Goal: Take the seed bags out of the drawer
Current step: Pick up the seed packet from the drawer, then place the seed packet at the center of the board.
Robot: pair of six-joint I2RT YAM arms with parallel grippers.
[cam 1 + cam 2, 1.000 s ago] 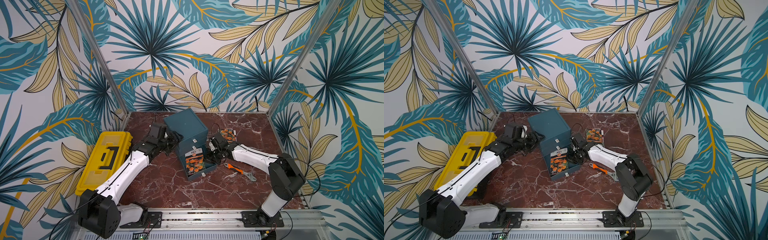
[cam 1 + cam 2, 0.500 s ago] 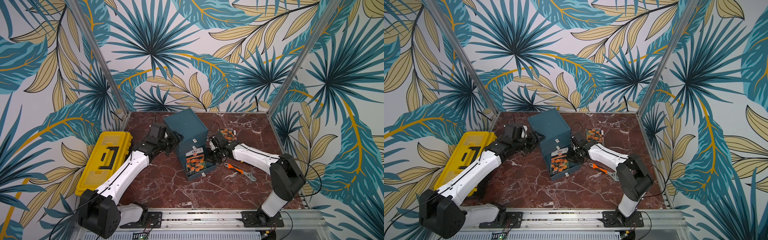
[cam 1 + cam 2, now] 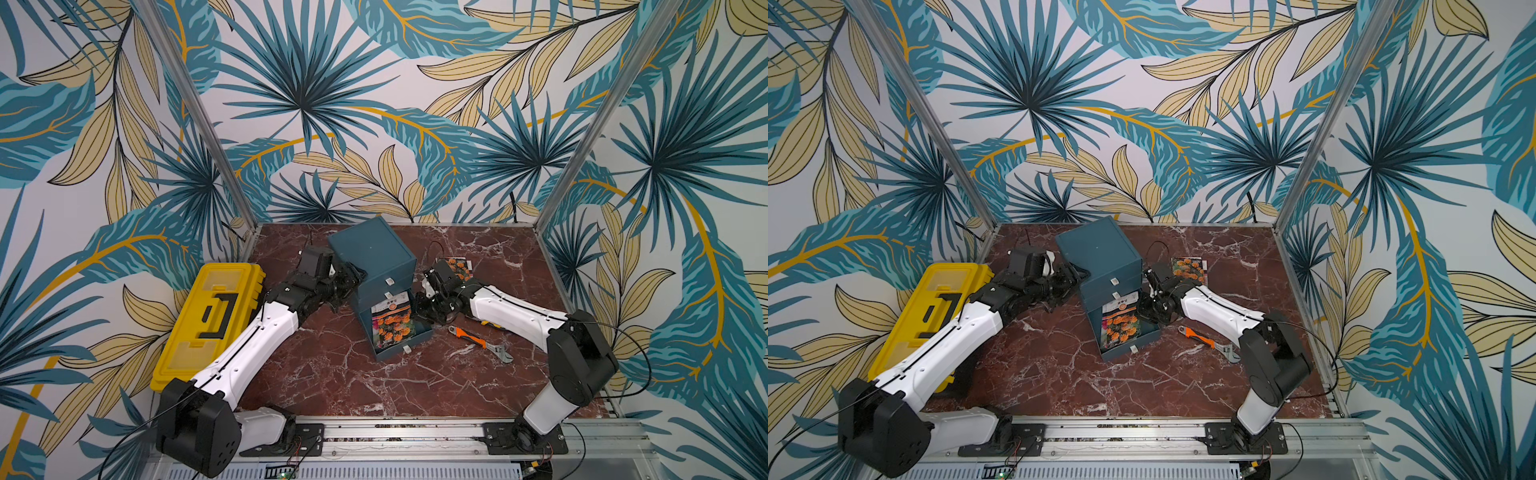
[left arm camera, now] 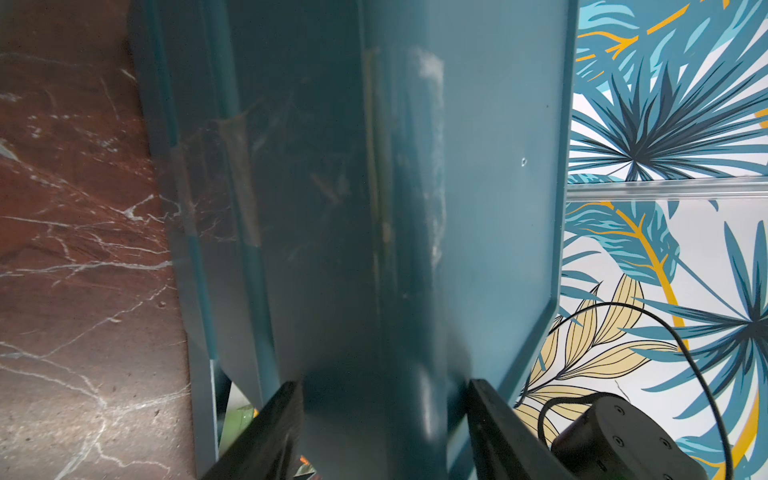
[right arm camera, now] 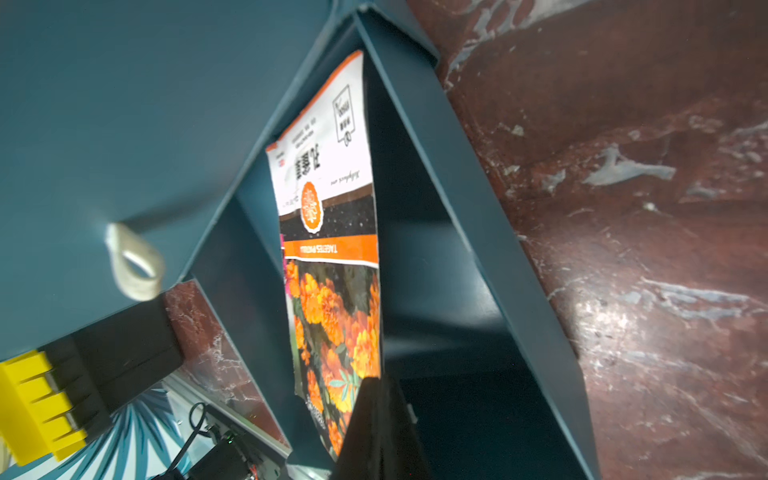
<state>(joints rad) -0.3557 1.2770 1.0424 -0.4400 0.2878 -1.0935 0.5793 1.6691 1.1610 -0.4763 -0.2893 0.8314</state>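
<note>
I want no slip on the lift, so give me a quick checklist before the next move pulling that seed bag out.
1. Grip of right hand on seed bag edge: ok.
2. Hold of left hand on cabinet corner: ok.
3. The drawer pulled open: ok.
4. The seed bag clear of the drawer walls: not ok, it stands inside.
5. More bags under it: cannot tell.

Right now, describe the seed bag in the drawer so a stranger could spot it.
Find the teal cabinet mid-table; its bottom drawer stands open toward the front. The seed bag tilts up inside it, orange marigolds under a white text band. The other bag lies flat on the marble tabletop behind the right arm.
</note>
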